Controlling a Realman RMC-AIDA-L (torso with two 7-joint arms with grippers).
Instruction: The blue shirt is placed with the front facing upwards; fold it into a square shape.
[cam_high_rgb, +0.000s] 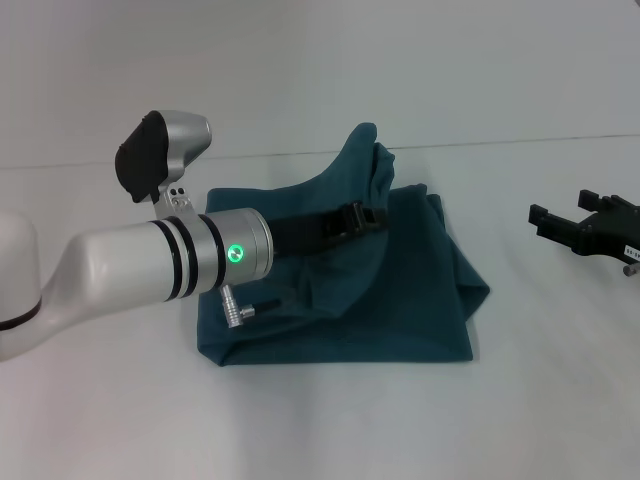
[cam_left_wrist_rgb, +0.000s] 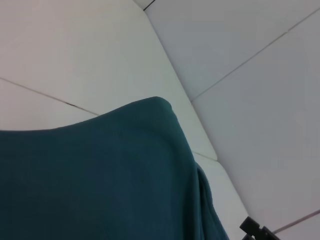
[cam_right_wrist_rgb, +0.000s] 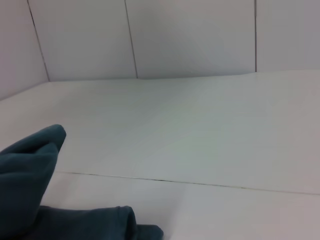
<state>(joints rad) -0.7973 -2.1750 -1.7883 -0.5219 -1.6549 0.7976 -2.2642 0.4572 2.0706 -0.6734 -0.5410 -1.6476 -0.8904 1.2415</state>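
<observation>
My left gripper (cam_high_rgb: 372, 218) is closed on a raised fold of the blue shirt (cam_high_rgb: 400, 290), which lies part-folded mid-bench. The bench (cam_high_rgb: 320, 420) is plain white with a thin seam, backed by white panelled walls (cam_right_wrist_rgb: 190, 35). My right gripper (cam_high_rgb: 560, 222) hovers open, well apart.
</observation>
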